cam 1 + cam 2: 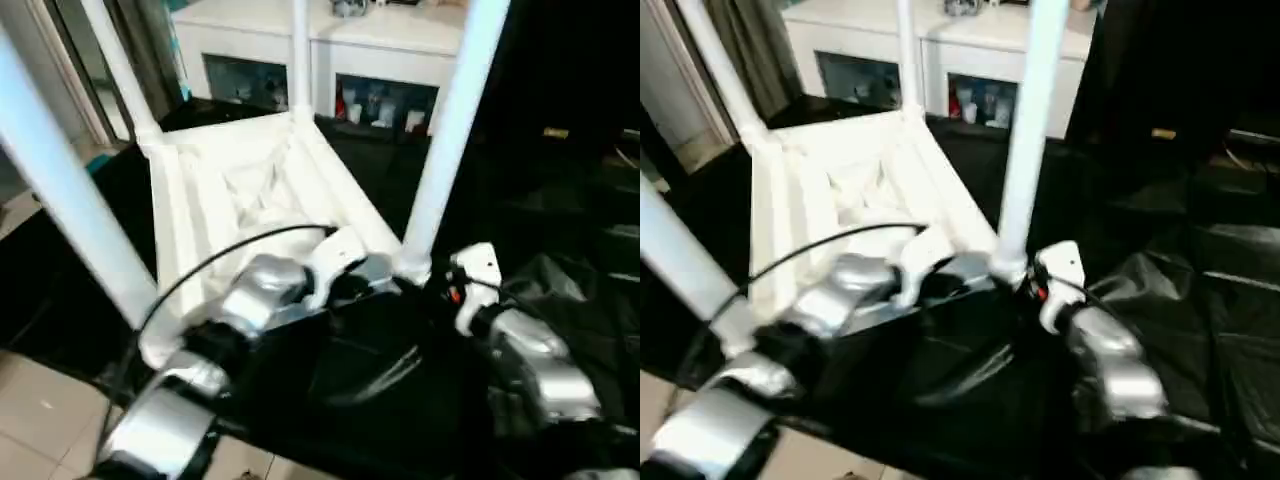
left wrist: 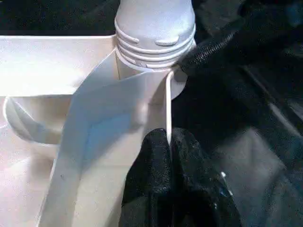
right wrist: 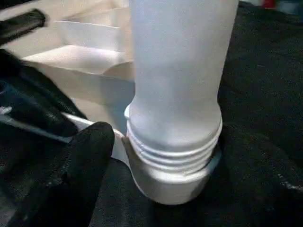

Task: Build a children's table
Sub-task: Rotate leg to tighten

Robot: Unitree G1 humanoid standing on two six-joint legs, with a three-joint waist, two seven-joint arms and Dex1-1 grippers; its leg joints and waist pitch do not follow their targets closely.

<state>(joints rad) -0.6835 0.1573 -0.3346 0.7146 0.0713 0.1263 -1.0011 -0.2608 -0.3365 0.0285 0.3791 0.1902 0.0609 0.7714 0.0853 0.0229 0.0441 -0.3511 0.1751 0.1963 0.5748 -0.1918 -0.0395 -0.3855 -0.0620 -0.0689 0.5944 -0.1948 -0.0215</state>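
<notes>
The children's table lies upside down on a black cloth, the ribbed white underside of its top (image 1: 250, 190) facing up. Several white legs stand in its corner sockets. The nearest right leg (image 1: 445, 130) sits with its threaded base (image 3: 175, 142) in the corner socket (image 3: 170, 184). My left gripper (image 2: 168, 137) is shut on the top's thin rim wall just beside that corner. My right gripper (image 1: 438, 288) is at the foot of the same leg. One of its black fingers (image 3: 90, 156) stands beside the socket, off the leg, and the jaws are open.
A white cabinet with glass doors (image 1: 380, 40) stands behind the table. Black cloth (image 1: 380, 380) covers the work surface, with crumpled black sheeting (image 1: 580, 280) to the right. Tiled floor (image 1: 40, 400) shows at the near left. A black cable (image 1: 200, 265) arcs over my left forearm.
</notes>
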